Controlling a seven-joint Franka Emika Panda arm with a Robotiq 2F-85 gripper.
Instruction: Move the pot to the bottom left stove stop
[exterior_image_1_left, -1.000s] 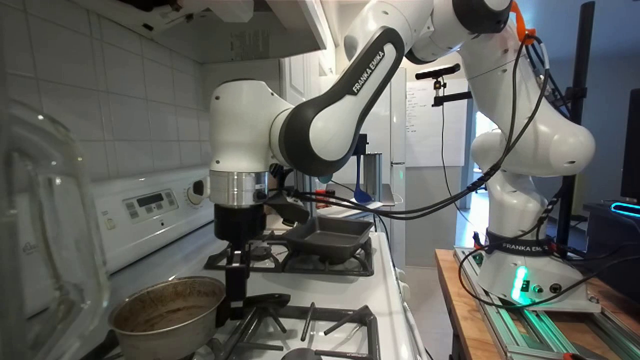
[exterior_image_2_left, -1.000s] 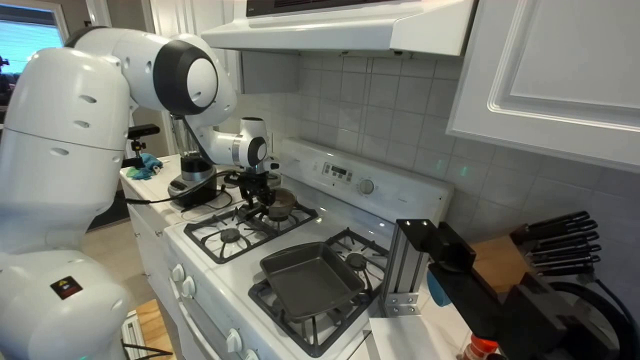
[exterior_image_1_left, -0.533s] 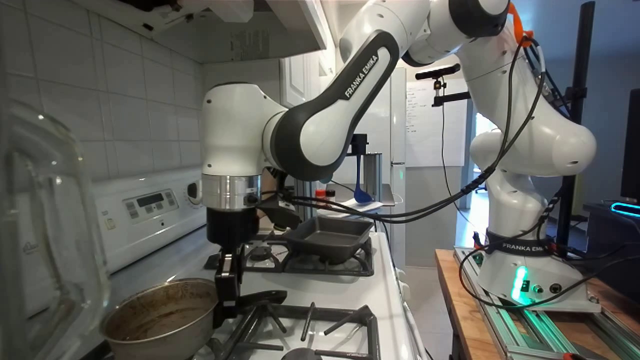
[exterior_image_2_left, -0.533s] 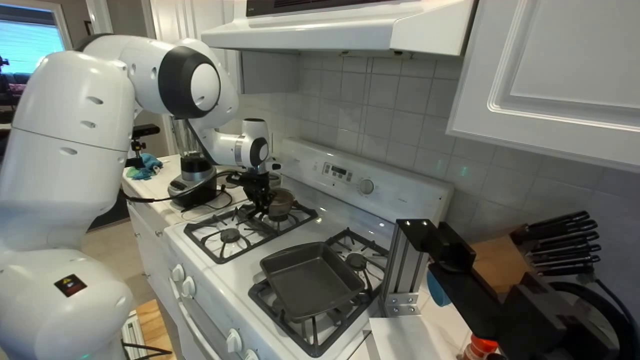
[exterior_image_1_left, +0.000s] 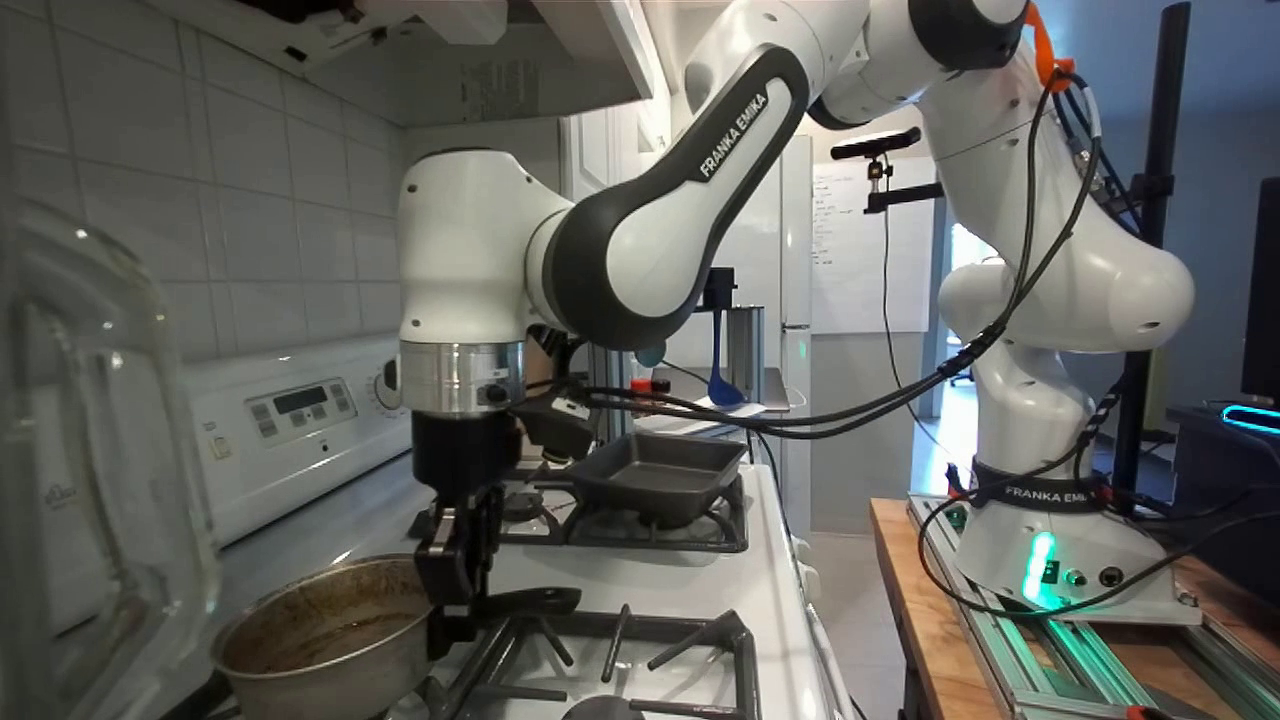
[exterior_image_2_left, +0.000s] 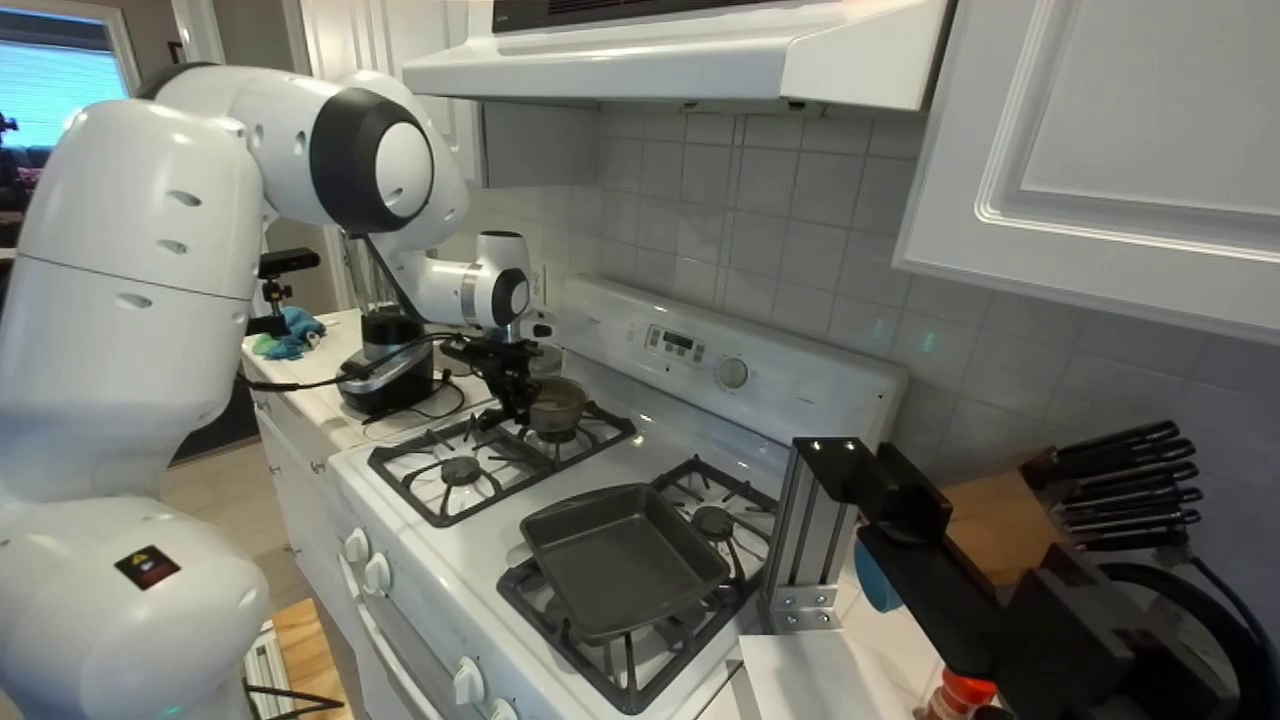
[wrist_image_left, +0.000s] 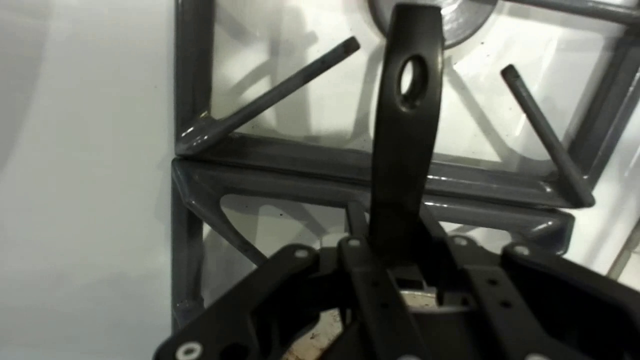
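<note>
Atop a white gas range (exterior_image_2_left: 470, 555), a round steel pot (exterior_image_1_left: 320, 640) with a tarnished brown inside is gripped by its dark straight handle (wrist_image_left: 405, 150), the black fingers (exterior_image_1_left: 448, 580) of a white robot arm (exterior_image_1_left: 665, 260) being clamped on it from both sides, close to the pot's wall. The pot is positioned over the rear left burner (exterior_image_2_left: 556, 437), toward the tiled wall (exterior_image_2_left: 720, 230); whether its base is borne by the black grate (wrist_image_left: 187, 250) there or held above it cannot be told. The handle is pointed toward the range's front, its holed end being seen in the wrist view over the adjoining grate (wrist_image_left: 305, 159) of the bottom left burner (exterior_image_2_left: 460, 470). In both exterior views, a dark rectangular pan (exterior_image_2_left: 625, 555) is seen at the range's opposite end. Near that end, a wooden knife block (exterior_image_2_left: 1000, 520) bearing black-handled knives (exterior_image_2_left: 1115, 458) is partly hidden behind a black bracket (exterior_image_2_left: 930, 600), and the arm's base (exterior_image_1_left: 1060, 560) is carried on metal rails (exterior_image_1_left: 990, 645) above a wooden desk (exterior_image_1_left: 905, 580).
</note>
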